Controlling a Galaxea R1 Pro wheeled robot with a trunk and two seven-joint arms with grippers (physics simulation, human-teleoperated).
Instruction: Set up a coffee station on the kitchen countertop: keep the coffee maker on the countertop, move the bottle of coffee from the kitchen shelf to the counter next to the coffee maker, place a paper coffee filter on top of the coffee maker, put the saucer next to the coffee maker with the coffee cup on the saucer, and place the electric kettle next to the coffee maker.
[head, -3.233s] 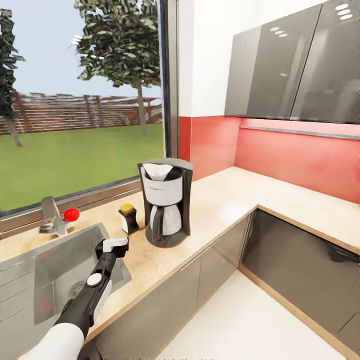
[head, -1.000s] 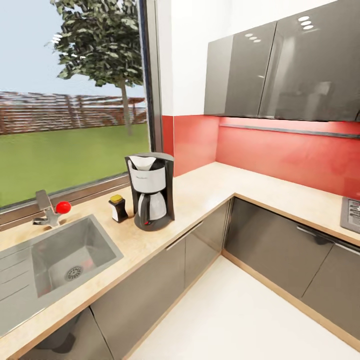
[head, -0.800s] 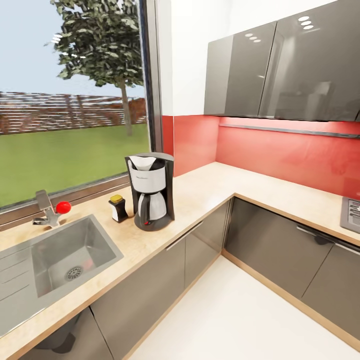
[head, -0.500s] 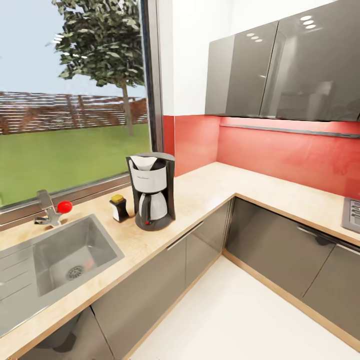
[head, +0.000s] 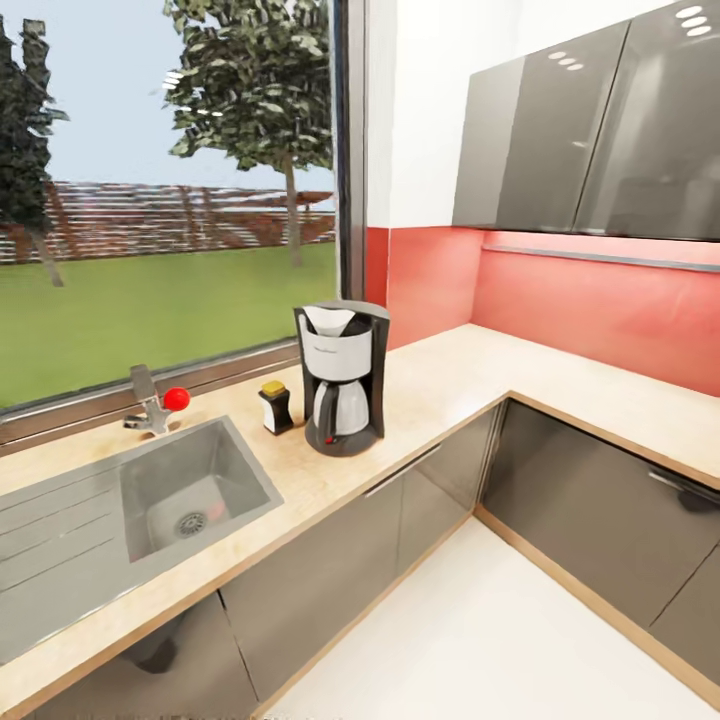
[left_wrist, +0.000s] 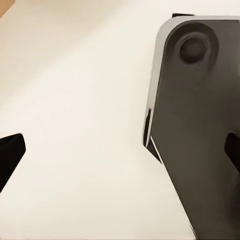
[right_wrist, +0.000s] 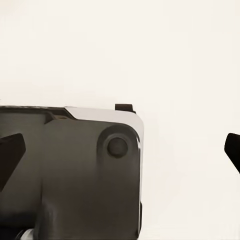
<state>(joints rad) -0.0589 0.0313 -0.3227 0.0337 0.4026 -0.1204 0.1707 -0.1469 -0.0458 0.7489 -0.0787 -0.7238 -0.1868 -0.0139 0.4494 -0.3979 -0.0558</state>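
Black drip coffee maker (head: 342, 378) upright on the light wood-look counter (head: 450, 375), glossy plastic body, pale grey-white basket, white-silver carafe with black handle, small red switch low on the front. White paper coffee filter (head: 329, 319) sitting as a cone in the open top of the basket. Squarish bottle of coffee (head: 276, 407) just beside the machine on the sink side, dark body, white label, yellow cap, apart from it by a narrow gap. Inset brushed grey sink (head: 190, 488) with a ribbed drainboard, a steel tap with a red knob (head: 177, 398) behind it under the big window (head: 170, 190). Glossy grey cabinets (head: 330, 570) below, matching wall cupboards above a red backsplash (head: 600, 310), counter turning the corner, pale smooth floor (head: 480, 640).

Left claw (left_wrist: 120, 155) spread wide, dark fingertips at the frame edges, nothing between, over pale floor and a dark grey part of the robot's base (left_wrist: 200, 125). Right claw (right_wrist: 120, 150) likewise wide apart and empty.
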